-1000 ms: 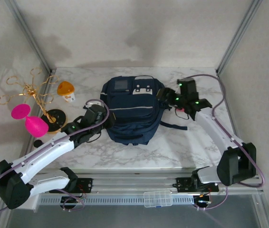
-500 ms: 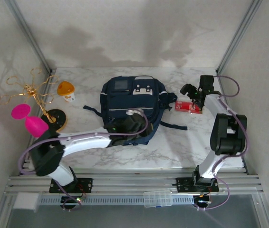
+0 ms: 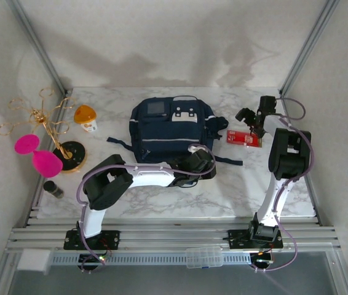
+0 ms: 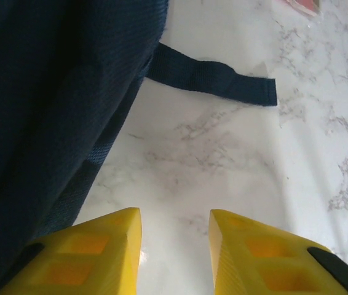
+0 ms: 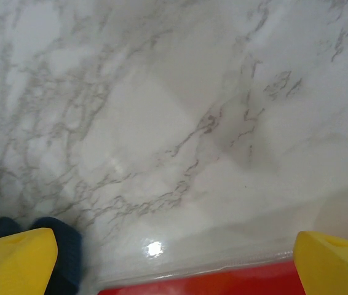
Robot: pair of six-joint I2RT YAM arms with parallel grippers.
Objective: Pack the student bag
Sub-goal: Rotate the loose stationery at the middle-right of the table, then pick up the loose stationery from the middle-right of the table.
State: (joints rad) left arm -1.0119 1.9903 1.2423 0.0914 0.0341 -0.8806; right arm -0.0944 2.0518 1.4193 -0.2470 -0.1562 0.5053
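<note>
The student bag (image 3: pixel 168 132), navy with a pale stripe, lies flat in the middle of the marble table. My left gripper (image 3: pixel 203 165) is at its near right corner, low over the table. In the left wrist view the gripper (image 4: pixel 175 215) is open over bare marble, with the bag (image 4: pixel 51 92) to its left and a dark strap (image 4: pixel 214 78) ahead. My right gripper (image 3: pixel 252 121) hovers over a red packet (image 3: pixel 245 136) to the right of the bag. It (image 5: pixel 175 236) is wide open, with the packet's clear edge and red face (image 5: pixel 223 284) just below.
A gold stand (image 3: pixel 39 120) with pink glasses (image 3: pixel 46 162) stands at the left, an orange-lidded cup (image 3: pixel 85 117) beside it. A small dark cylinder (image 3: pixel 53 188) lies near the left edge. Metal frame posts and walls close in the table on both sides.
My left arm swept from the bag's left side along its near edge to its right corner. The right arm folded back and its jaws opened wide; the red packet lies on the table.
</note>
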